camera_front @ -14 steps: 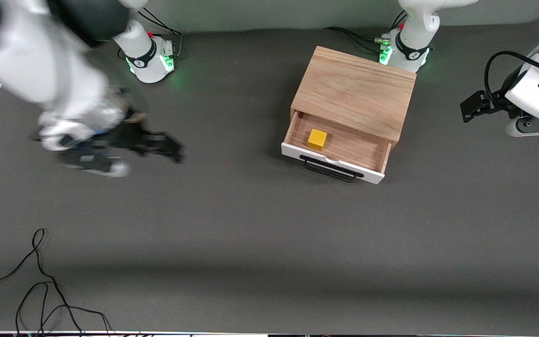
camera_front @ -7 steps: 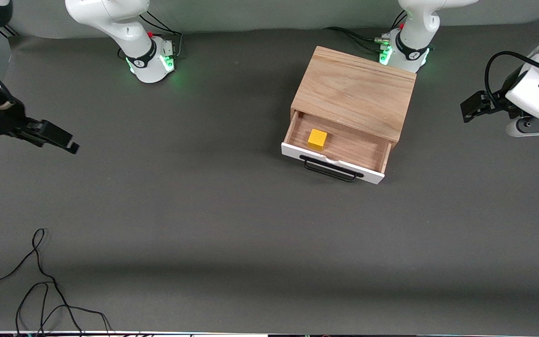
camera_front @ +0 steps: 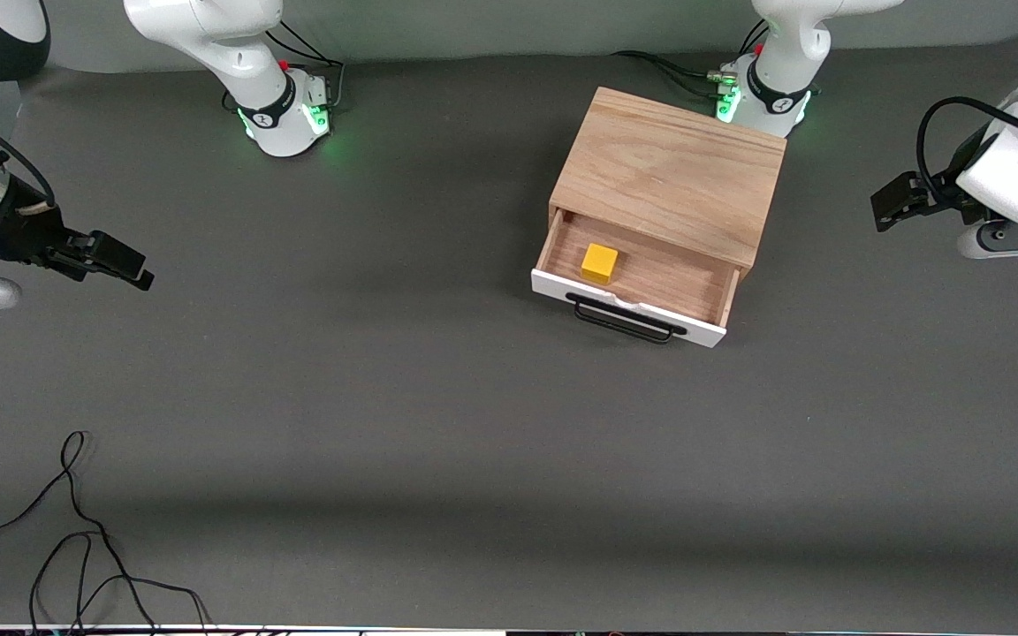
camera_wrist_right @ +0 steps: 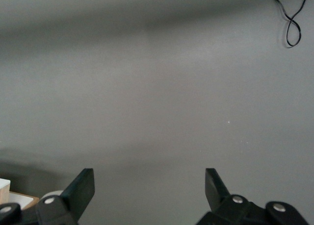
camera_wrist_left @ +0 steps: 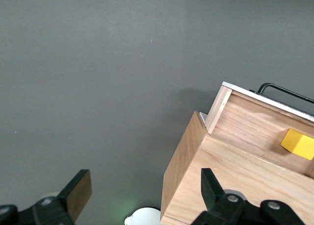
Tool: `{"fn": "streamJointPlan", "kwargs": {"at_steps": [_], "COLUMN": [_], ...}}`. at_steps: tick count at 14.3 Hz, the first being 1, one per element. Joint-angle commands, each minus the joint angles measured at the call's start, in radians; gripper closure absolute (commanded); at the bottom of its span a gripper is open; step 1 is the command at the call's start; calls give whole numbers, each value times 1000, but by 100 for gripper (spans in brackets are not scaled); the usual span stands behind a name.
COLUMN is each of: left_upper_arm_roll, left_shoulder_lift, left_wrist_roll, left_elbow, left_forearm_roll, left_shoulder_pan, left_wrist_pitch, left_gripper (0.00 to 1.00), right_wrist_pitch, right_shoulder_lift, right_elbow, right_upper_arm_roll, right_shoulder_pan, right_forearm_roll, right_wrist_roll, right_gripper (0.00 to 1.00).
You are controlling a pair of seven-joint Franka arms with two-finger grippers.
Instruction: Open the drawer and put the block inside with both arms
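Inside open drawer [camera_front: 641, 274]: block [camera_front: 599, 262] | left gripper [camera_front: 889, 201], right gripper [camera_front: 125, 263]: wide, apart

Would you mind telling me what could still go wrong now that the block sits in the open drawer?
1. The drawer stands pulled out with its black handle jutting toward the front camera; a passing arm might snag it.
2. The block lies loose on the drawer floor, so a hard push shut may slide it.
3. Both pincers, left and right, hang open at the table's ends, holding nothing.
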Motion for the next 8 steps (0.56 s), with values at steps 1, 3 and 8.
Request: {"fn": "streamJointPlan", "kwargs": {"at_steps": [1,3,8], "left_upper_arm_roll": [5,5,7], "left_shoulder_lift": [-1,-1,-1], "left_wrist_roll": [5,-7,8], "left_elbow": [6,4,9], "left_forearm_roll": [-11,-11,-11], "left_shoulder_pan": [-4,-9,0], "left_wrist_pitch": [13,12,-1], "left_gripper": [1,1,1], "right_wrist_pitch": [23,18,12], "right_shoulder_lift": [11,13,13], "right_elbow": [-4,-6,-4], "right_upper_arm_roll": [14,33,34], "right_shoulder_pan": [-17,-17,-17], "right_forearm_roll": [-36,-61,-61], "right_wrist_roll": [-36,-42,-40], "right_gripper": [0,0,0]}}
